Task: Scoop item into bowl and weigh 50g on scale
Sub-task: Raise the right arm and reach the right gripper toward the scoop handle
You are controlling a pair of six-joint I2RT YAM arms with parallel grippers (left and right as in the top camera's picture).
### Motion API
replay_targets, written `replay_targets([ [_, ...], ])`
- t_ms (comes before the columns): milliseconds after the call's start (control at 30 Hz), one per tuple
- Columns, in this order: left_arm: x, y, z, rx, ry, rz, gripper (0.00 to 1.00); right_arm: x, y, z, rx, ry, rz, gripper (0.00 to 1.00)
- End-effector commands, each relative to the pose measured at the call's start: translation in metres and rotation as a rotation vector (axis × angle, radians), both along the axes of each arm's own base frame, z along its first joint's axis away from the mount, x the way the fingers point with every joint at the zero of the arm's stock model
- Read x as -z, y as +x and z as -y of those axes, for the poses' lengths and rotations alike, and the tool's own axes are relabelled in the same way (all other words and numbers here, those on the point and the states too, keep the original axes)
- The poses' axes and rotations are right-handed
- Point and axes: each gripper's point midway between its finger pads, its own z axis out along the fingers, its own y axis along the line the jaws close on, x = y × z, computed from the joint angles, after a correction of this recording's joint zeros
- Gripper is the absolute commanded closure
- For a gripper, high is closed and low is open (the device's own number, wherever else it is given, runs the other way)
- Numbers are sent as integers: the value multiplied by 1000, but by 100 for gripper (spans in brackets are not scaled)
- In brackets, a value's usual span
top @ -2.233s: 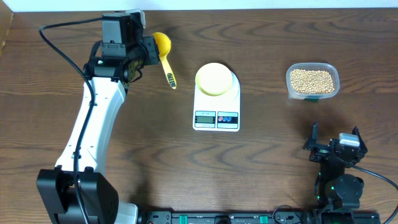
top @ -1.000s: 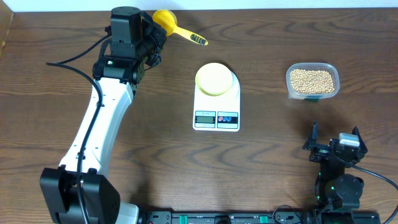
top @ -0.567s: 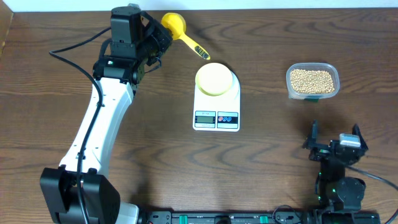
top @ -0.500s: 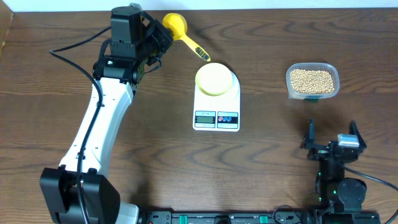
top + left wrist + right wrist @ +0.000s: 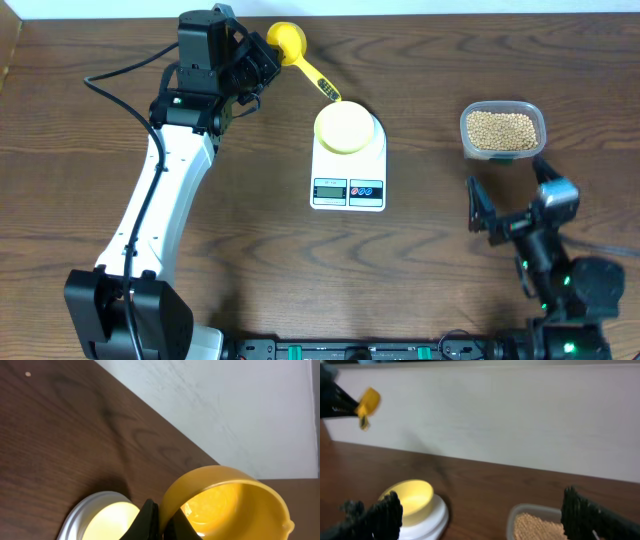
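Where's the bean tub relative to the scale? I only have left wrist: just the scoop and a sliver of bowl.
Observer: Overhead shows the tub of beans out on the robot's right of the scale, well apart from it.
Operator: Any beans in the bowl?
Observer: None visible. The bowl sits on the scale's platform and its whole inside shows pale and bare.
Operator: What's the right arm doing?
Observer: The right fingers are spread open and hold nothing, on the near side of the tub and not touching it.
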Motion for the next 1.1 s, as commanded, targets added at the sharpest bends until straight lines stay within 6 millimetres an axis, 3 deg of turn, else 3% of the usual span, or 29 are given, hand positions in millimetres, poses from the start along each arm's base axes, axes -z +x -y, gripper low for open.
replay_targets([
  [0,-9,4,3,2,-31,24,93,-22,9,-20,-120,16,-42,1],
  [333,-25,12,5,-52,-134,45,92,-69,63,-66,-431,58,-226,1],
  [700,-41,19,5,-157,-342,-2,92,-65,132,-158,-683,60,-337,1],
  [933,-33,18,6,-179,-366,-39,92,-49,142,-174,-709,58,-359,1],
  [1067,-22,19,6,-186,-359,-68,92,-58,138,-178,-759,60,-318,1],
])
